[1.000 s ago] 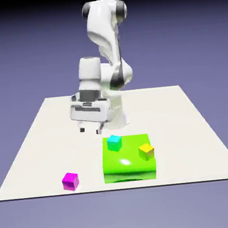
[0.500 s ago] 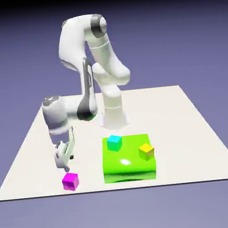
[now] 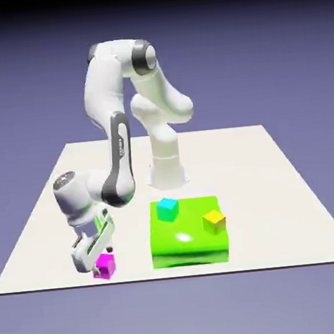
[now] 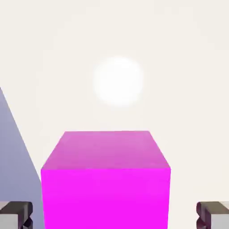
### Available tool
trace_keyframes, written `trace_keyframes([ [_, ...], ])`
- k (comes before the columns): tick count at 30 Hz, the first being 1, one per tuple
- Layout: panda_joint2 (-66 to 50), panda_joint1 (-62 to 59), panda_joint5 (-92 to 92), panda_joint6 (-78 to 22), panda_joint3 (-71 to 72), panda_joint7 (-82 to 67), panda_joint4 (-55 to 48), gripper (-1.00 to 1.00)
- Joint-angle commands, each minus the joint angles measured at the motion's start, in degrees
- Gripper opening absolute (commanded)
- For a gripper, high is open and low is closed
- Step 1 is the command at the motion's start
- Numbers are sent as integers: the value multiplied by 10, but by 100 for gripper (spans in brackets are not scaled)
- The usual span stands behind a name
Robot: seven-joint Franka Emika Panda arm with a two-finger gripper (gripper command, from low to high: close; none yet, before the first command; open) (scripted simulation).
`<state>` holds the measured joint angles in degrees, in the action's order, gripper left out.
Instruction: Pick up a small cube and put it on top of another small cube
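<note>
The small cube (image 3: pixel 105 266), magenta and glossy, rests on the white table near its front edge at the exterior view's left. My gripper (image 3: pixel 100 261) has come down over it and stands open. In the hand view the magenta cube (image 4: pixel 106 179) fills the space between the two grey fingertips (image 4: pixel 15 214), with a gap showing on each side. A cyan cube (image 3: pixel 167 209) and a yellow cube (image 3: pixel 214 222) sit apart on top of a bright green block (image 3: pixel 188 245).
The green block stands low and wide, just to the exterior view's right of the magenta cube. The table's front edge (image 3: pixel 173 275) runs close below the cube. The robot's base (image 3: pixel 167 171) stands behind the green block.
The arm swung to the exterior view's left and lowered from above the table's middle. The open gripper now sits around the magenta cube. No cube has moved.
</note>
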<state>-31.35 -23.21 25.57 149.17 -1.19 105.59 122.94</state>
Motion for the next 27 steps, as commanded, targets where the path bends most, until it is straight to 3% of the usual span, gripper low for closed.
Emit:
trace_keyframes([
  [1, -5, 21, 18, 2, -19, -13, -2, 0],
  [4, -18, 80, 71, 7, -73, -49, -8, 0],
  [5, -18, 80, 71, 7, -73, -49, -8, -100],
  [23, 60, -270, -237, -25, 247, 165, 25, -100],
  [27, 122, -219, -222, -62, 228, 98, 57, -100],
])
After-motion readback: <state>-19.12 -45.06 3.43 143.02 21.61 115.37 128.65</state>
